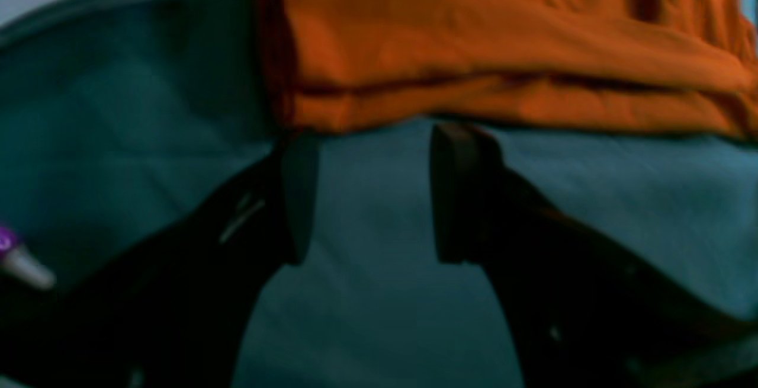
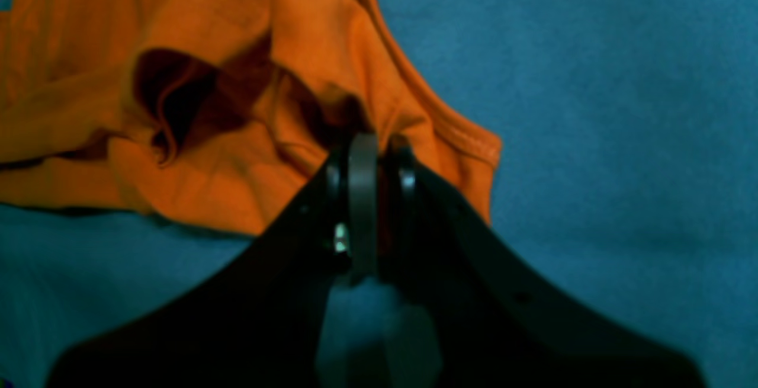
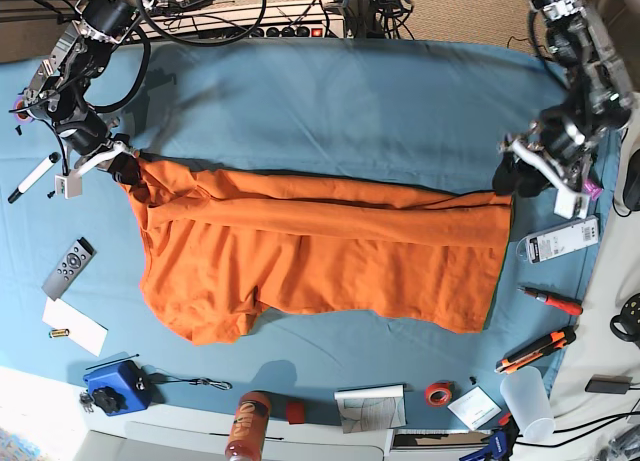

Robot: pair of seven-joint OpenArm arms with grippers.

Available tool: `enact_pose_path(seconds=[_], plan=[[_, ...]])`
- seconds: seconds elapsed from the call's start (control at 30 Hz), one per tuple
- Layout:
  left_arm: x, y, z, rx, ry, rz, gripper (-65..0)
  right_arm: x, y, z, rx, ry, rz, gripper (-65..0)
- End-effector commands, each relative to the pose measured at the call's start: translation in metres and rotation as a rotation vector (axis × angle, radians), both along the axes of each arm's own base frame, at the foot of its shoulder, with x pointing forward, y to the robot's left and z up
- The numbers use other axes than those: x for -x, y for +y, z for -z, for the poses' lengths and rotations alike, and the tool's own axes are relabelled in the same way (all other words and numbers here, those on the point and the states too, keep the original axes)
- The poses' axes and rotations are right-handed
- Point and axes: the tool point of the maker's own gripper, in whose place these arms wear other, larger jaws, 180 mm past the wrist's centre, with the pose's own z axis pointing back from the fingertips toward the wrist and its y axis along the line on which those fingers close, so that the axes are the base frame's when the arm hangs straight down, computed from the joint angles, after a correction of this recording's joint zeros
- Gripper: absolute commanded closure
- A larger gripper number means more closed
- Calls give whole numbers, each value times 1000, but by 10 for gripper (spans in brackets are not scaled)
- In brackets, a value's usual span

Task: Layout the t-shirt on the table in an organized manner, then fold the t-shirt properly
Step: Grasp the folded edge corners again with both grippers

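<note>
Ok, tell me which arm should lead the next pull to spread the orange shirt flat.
Right. Its tool is already shut on the bright orange cotton t-shirt at a corner, whereas the left tool is open above the teal-blue cloth-covered table, holding nothing.

The left gripper [image 1: 367, 192] hovers with its jaws spread apart over the table [image 1: 622, 198], just short of the t-shirt [image 1: 503, 50] hem's folded edge.
</note>
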Motion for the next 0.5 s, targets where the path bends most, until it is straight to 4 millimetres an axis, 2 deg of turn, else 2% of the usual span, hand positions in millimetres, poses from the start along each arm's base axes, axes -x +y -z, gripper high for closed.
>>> enact_pose_path(seconds=[0.0,0.17,0.23,0.47], plan=[[-11,3,-10,-41,-32,-3,-311,3,-4,0,26,33,-13,-43],[-22,-10,-8,-79,-22,36,-311,3,-4,0,25,37,-15,-43],[-25,-10,-4,-70,-15,34,-311,4,-4,0,25,37,-15,-43],[-34,-8,31,-3,71,27,-311,4,-4,1,25,38,-15,-43]])
